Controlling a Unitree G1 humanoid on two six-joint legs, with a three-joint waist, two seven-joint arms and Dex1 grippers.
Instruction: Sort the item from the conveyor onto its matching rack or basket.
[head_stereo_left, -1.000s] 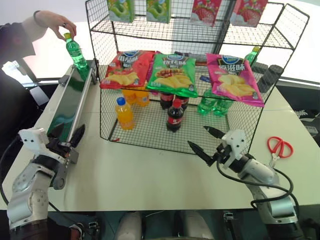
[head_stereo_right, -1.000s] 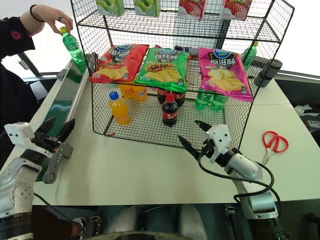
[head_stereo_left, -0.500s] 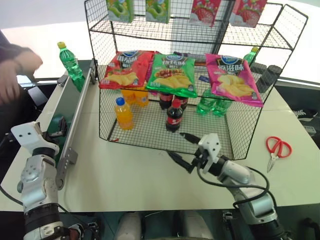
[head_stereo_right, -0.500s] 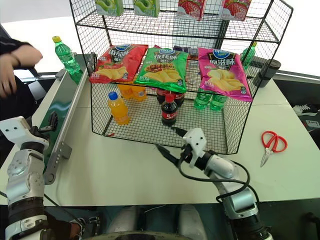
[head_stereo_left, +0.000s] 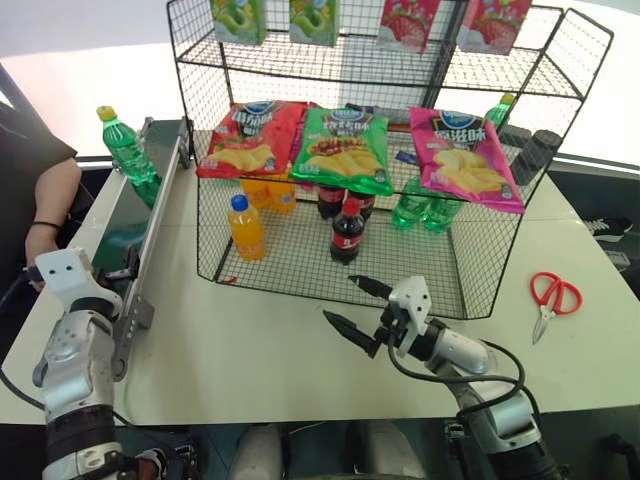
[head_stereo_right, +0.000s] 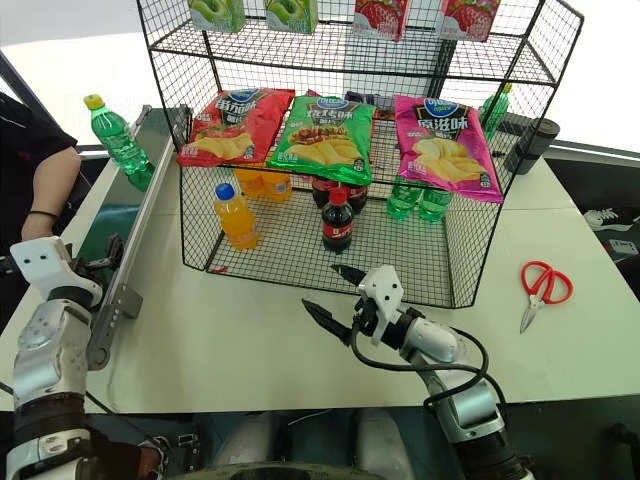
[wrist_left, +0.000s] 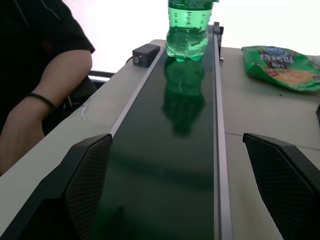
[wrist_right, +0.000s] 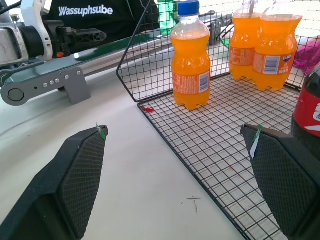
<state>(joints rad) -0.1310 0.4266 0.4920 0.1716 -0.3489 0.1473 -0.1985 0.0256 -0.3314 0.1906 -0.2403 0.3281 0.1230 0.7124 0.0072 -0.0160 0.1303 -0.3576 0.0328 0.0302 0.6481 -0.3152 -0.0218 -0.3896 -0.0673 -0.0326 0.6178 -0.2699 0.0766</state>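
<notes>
Where the white table (head_stereo_left: 260, 360) spreads, conveyor (head_stereo_left: 135, 230) and rack (head_stereo_left: 300, 270) rest.

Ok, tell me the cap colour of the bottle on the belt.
Yellow-green, on the green bottle standing on the belt; clearest in the left eye view.

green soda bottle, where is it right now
The green soda bottle stands upright on the conveyor at its far end, left of the wire rack.

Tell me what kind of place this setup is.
Probably a lab mock-up of a shop restocking station, not a real shop. A black wire rack holding chip bags and soda bottles stands on a white table, beside a small conveyor carrying one green bottle.
</notes>
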